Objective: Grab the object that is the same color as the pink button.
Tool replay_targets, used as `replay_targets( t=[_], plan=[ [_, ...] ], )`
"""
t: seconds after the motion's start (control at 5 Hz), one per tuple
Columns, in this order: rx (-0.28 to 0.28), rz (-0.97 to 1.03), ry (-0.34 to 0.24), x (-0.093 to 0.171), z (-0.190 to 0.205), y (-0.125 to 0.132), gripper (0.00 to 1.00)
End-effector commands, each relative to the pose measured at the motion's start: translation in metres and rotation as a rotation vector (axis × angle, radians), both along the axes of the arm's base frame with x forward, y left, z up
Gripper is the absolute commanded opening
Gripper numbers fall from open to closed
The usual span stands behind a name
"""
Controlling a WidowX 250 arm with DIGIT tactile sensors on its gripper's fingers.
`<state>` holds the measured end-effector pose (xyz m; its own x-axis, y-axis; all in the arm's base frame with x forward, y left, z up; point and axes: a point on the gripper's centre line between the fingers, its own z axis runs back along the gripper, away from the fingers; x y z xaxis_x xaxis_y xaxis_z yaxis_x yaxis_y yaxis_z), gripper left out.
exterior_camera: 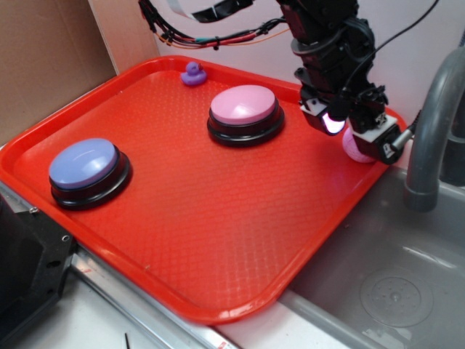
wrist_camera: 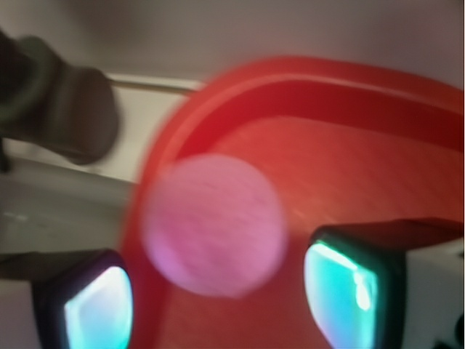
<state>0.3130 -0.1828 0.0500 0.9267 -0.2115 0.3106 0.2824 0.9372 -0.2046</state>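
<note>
Gripper (wrist_camera: 218, 305) around pink ball (wrist_camera: 214, 225)

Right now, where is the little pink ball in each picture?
Exterior view: the pink ball sits at the right corner of the red tray, mostly hidden behind the gripper.
Wrist view: the pink ball fills the middle, blurry, between the two fingertips.
Shared landmark: the red tray's curved corner rim beside the ball.
</note>
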Motion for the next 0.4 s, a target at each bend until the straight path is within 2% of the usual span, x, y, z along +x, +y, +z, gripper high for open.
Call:
replay_targets(
  t=[0.0, 0.2],
  plan=[
    [-0.028, -0.001, -0.065, 0.0141, 0.0067, -0.0080, 1.00],
    [0.004, 0.017, -0.053, 0.0141, 0.0015, -0.0095, 0.59]
  ],
)
